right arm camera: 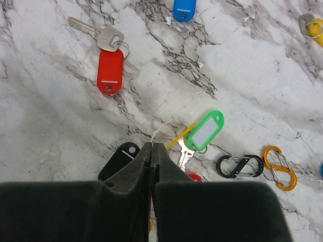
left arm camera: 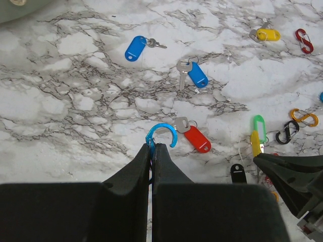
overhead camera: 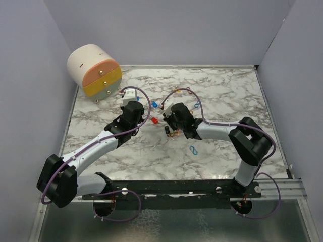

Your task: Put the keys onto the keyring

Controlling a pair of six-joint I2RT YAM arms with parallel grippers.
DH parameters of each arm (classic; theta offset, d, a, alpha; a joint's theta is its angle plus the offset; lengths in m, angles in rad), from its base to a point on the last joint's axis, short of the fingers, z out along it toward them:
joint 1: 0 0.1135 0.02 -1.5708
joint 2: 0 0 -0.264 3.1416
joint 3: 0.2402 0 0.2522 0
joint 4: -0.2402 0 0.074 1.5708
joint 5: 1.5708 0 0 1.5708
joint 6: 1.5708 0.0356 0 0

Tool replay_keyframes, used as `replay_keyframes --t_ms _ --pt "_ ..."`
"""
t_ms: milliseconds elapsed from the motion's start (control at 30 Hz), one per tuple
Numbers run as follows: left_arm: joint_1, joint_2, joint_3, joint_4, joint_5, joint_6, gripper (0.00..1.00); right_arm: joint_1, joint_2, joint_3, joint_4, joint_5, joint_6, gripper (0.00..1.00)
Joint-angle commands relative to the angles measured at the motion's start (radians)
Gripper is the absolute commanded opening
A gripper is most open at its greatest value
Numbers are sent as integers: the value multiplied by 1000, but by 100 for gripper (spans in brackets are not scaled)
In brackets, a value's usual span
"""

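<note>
My left tool (left arm camera: 153,147) pinches the light-blue metal hook keyring (left arm camera: 161,125). Bare marble bench (left arm camera: 60,126) spreads at nine o'clock. The red-tagged key (left arm camera: 197,139) lies just beside the hook at three o'clock. My right tool (right arm camera: 152,147), pressed together, tips low beside the black plastic tag (right arm camera: 120,156).

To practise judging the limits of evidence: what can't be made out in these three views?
- Left wrist: lower part of the blue keyring, hidden inside the left claw.
- Right wrist: black tag, partly behind the right claw; yellow tag, cut by the right edge.
- Top external: red tag, too small for detail.
</note>
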Motion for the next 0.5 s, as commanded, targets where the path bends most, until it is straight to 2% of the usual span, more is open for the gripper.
replay_keyframes --t_ms 0,200,467 --pt "6 -1 -10 29 22 9 0 8 -85 -35 100 15 50 1" --pt "6 4 -23 73 45 14 0 7 -160 -66 143 -7 119 1" --pt "6 13 -67 218 160 56 0 3 -300 -143 244 -91 208 1"
